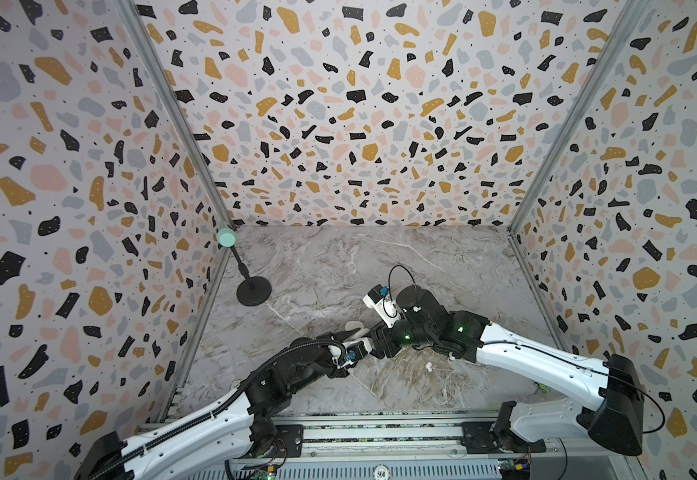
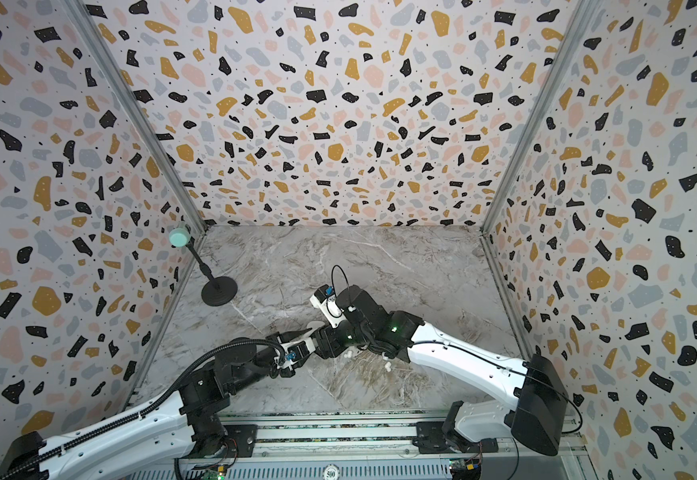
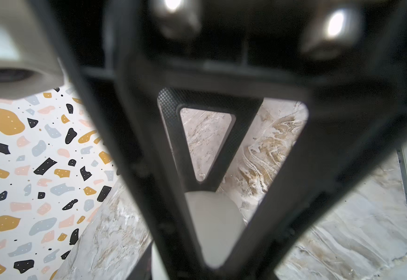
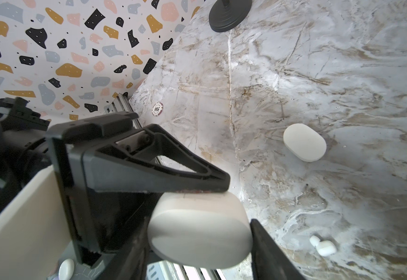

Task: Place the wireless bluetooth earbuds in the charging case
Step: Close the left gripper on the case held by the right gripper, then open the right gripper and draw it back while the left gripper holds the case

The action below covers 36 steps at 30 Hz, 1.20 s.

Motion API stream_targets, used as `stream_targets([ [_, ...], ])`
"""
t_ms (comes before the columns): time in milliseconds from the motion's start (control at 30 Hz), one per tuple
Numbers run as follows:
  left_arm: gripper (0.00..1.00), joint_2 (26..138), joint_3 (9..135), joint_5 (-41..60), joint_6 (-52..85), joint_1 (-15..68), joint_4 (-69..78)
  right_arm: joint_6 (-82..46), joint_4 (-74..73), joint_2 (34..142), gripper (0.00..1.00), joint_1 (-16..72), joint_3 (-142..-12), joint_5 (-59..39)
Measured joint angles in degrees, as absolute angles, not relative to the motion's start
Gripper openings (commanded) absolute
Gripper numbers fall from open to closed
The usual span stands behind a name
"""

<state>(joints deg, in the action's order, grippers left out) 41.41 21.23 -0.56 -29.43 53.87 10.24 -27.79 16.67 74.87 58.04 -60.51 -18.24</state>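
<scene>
Both grippers meet at mid-table on one white oval charging case (image 4: 197, 230), closed and lifted off the marble. My right gripper (image 4: 198, 257) is shut on it by its short ends. My left gripper (image 3: 207, 271) is shut on it too, with one black finger (image 4: 163, 174) pressed flat on its top; the same case (image 3: 212, 228) shows between those fingers. In both top views the case (image 1: 358, 331) (image 2: 312, 327) is mostly hidden by the two hands. One white earbud (image 4: 322, 246) lies on the marble close by; in the top views an earbud (image 1: 429, 366) (image 2: 388, 366) lies under the right forearm.
A second closed white case (image 4: 304, 141) lies on the marble beyond the held one. A black round-based stand (image 1: 254, 291) with a mint cap is at the back left. A poker chip (image 4: 157, 109) sits near the front rail. Terrazzo walls enclose three sides.
</scene>
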Motion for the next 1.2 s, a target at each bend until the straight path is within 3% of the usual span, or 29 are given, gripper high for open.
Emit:
stream_targets([
  [100, 0.02, 41.6, 21.2, -0.8, -29.4, 53.9, 10.2, -27.8, 16.7, 75.0, 0.48, 58.0, -60.5, -18.2],
  [133, 0.00, 41.7, 21.2, -1.0, -29.4, 53.9, 10.3, -27.8, 16.7, 75.0, 0.53, 58.0, -60.5, -18.1],
  [433, 0.00, 41.8, 21.2, -2.0, -29.1, 53.9, 10.7, -28.2, 16.9, 74.9, 0.87, 58.2, -60.5, -17.3],
  [533, 0.00, 41.8, 21.2, -2.2, -28.4, 53.9, 10.9, -28.4, 17.1, 74.7, 0.95, 57.8, -60.5, -16.3],
  [767, 0.00, 41.7, 21.3, -2.1, -25.3, 54.1, 11.6, -28.4, 17.7, 72.4, 0.99, 57.8, -60.5, -13.2],
  [967, 0.00, 40.2, 22.7, -0.9, -17.1, 54.1, 8.1, -28.7, 14.7, 62.3, 0.99, 57.3, -56.4, -10.8],
  [1200, 0.00, 40.3, 31.5, 8.7, -4.8, 54.1, 2.0, -25.0, 8.7, 51.1, 0.99, 56.5, -48.8, -10.7],
])
